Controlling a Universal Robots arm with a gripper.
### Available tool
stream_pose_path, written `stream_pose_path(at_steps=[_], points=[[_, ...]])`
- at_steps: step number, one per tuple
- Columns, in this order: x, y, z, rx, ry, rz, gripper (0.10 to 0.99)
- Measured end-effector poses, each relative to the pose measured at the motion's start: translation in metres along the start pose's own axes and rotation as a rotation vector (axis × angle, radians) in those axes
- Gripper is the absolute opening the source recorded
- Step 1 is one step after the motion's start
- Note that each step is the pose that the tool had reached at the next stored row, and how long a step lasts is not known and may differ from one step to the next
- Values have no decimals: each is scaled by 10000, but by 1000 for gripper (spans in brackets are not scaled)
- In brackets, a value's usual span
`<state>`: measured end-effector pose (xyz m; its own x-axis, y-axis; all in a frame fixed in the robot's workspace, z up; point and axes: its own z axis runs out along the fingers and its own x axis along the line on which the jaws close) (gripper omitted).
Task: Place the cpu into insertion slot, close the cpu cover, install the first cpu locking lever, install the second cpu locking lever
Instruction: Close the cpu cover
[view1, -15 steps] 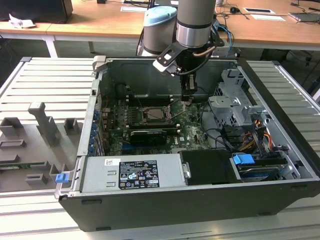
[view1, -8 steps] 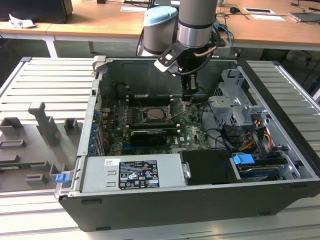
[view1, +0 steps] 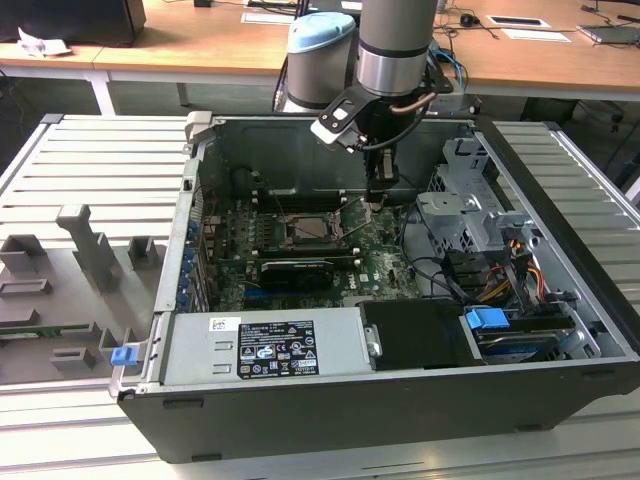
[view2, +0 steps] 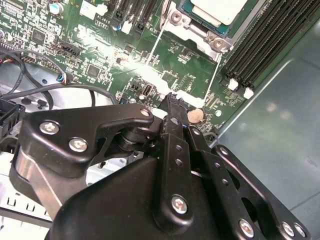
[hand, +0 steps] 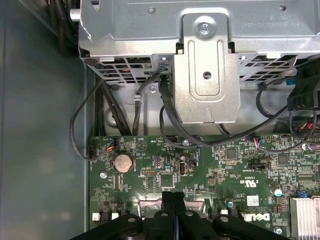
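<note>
Hanging from the arm in the exterior view, the gripper (view1: 383, 195) sits low inside the open computer case (view1: 560, 330), just to the exterior view's right of the insertion slot (view1: 310, 230) and close above the green motherboard (view1: 385, 255). Its state cannot be told from this angle.

In the second wrist view, the gripper (view2: 172, 98) has its two black fingers (view2: 175, 130) pressed together with nothing pinched between them. The tips hover over the board beside a coin cell (view2: 195, 116). Further off, the cpu (view2: 215, 9) lies seated in the insertion slot (view2: 176, 19), its pale metal top framed by the silver rim. A thin metal rod (view2: 155, 47) runs from that rim toward the gripper, apart from the tips. Long black memory slots (view2: 260, 40) lie alongside.

In the first wrist view, the gripper (hand: 172, 196) again shows no gap between its fingers, poised above the motherboard (hand: 225, 170), with the coin cell (hand: 122, 161) near and a metal drive cage (hand: 205, 75) beyond.
</note>
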<state>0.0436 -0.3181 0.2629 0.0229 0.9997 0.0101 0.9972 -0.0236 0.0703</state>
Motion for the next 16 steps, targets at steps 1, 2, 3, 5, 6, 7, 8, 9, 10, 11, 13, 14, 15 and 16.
stream_pose_path(at_steps=[1, 2, 3, 5, 6, 7, 8, 9, 10, 11, 13, 14, 15, 16], points=[[0, 2, 0, 0, 0, 0, 106], [0, 6, 1, 0, 0, 0, 106], [0, 10, 1, 0, 0, -1, 106], [0, 14, 1, -1, 0, 0, 106], [0, 18, 1, -1, 0, 0, 106], [0, 20, 2, -1, 0, 0, 106], [0, 24, 2, -1, 0, 0, 106], [1, 26, 2, 0, 0, 0, 106], [1, 29, 2, -1, 0, 0, 106], [1, 33, 3, -1, 0, 0, 106], [1, 39, 3, -1, 0, 0, 106], [1, 43, 4, -1, 0, 0, 106], [1, 46, 4, 0, 0, 0, 106], [1, 48, 4, 0, 0, 0, 106]])
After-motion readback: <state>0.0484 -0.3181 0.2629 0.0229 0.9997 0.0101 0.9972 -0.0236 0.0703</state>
